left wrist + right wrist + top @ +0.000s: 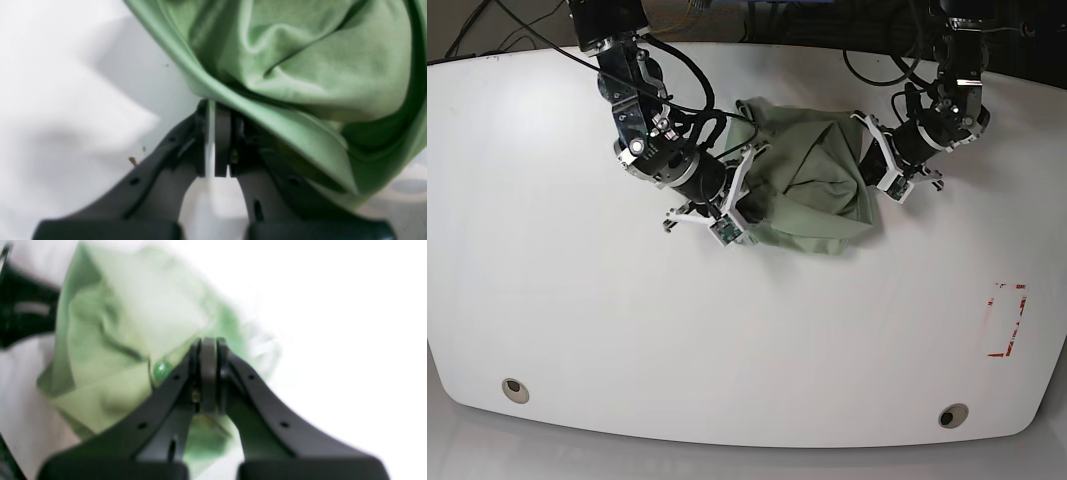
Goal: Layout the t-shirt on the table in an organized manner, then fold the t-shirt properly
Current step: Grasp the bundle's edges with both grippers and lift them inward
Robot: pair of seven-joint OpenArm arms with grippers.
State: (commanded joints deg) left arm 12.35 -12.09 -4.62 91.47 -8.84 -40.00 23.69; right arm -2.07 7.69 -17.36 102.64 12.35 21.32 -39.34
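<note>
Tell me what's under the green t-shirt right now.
The t-shirt lies bunched on the white table, which shows all around it. The left gripper and right gripper pinch its edges. Anything beneath the heap is covered.

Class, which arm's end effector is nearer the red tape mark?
Right. The right end effector is up-left of the red tape mark; the left end effector is beyond the t-shirt.

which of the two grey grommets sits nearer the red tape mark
The grommet at the front edge on the base view's right. The red tape mark lies just above it on the table; the other grommet sits at the far left.
</note>
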